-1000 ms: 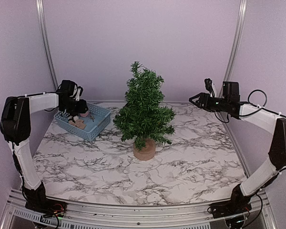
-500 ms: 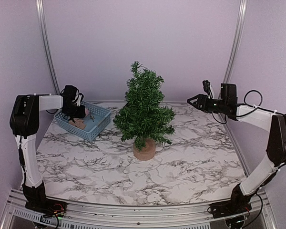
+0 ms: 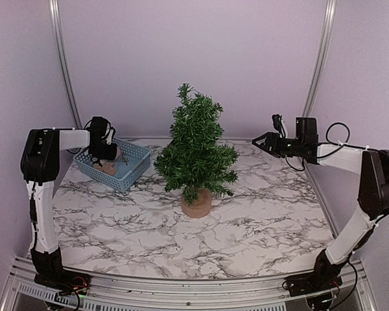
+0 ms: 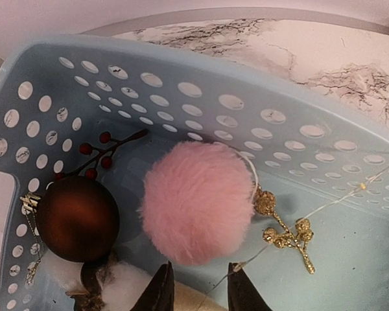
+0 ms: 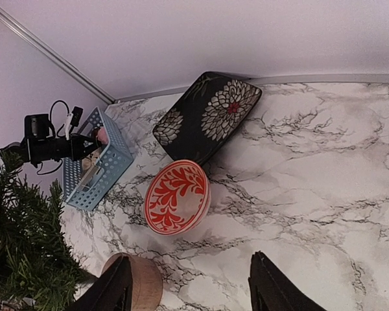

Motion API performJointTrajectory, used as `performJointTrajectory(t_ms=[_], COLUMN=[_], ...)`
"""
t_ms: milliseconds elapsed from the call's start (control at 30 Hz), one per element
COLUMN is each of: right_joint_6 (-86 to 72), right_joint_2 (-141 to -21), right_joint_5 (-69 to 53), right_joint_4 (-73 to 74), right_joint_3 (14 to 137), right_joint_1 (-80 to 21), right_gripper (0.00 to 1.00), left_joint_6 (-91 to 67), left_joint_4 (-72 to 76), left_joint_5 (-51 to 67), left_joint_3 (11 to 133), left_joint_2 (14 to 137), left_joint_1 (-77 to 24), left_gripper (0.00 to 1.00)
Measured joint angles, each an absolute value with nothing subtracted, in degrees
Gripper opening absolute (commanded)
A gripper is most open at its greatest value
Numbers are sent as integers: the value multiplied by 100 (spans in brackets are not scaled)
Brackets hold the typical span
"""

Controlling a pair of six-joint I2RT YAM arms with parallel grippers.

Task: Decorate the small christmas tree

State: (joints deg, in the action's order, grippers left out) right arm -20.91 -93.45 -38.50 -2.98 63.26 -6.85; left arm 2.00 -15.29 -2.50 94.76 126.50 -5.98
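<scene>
The small christmas tree (image 3: 196,152) stands mid-table on a tan stump (image 3: 196,204); the right wrist view catches its needles (image 5: 23,246) and stump (image 5: 142,282). My left gripper (image 3: 104,154) reaches down into the blue basket (image 3: 131,170). In the left wrist view its jaws (image 4: 201,288) stand narrowly open just below a pink pom-pom (image 4: 198,202), with a thin thread crossing at the right finger. Nothing is clamped between them. My right gripper (image 3: 259,140) hangs open in the air right of the tree, with nothing in it (image 5: 191,285).
The basket (image 4: 246,110) also holds a brown ball (image 4: 78,219), a red berry sprig (image 4: 97,152), a gold bead sprig (image 4: 285,233) and white fluff (image 4: 126,288). Behind the tree lie a red-patterned bowl (image 5: 177,196) and a dark floral tray (image 5: 207,115).
My left gripper has sunk lower into the basket and its jaws have narrowed. The right gripper has drifted a little left, toward the tree.
</scene>
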Motion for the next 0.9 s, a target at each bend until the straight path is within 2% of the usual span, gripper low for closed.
performJointTrajectory(t_ms=[133,367,600,900], right_joint_6=[-2095,-2095,-2097,-2095], right_joint_2=[-9354,-9354,-9321,-8934], right_joint_5=[-3852,-3850,-3848,-3850], right_joint_4=[-298,-303,-296,-272], right_joint_3=[6383,6407,6407,6405], right_joint_1=[-685,-685,-685,-685], right_gripper=[59,57,55,55], left_joint_6=[198,244,217,49], left_joint_4=[-1529,-1474,-1450,-1433], left_joint_5=[-287,-294,-294,-301], left_joint_3=[9476,9456,9133,8888], left_joint_2=[12713,12731,12453,10875], left_joint_1=[-598,-598,-611,-768], left_gripper=[20,0,0,0])
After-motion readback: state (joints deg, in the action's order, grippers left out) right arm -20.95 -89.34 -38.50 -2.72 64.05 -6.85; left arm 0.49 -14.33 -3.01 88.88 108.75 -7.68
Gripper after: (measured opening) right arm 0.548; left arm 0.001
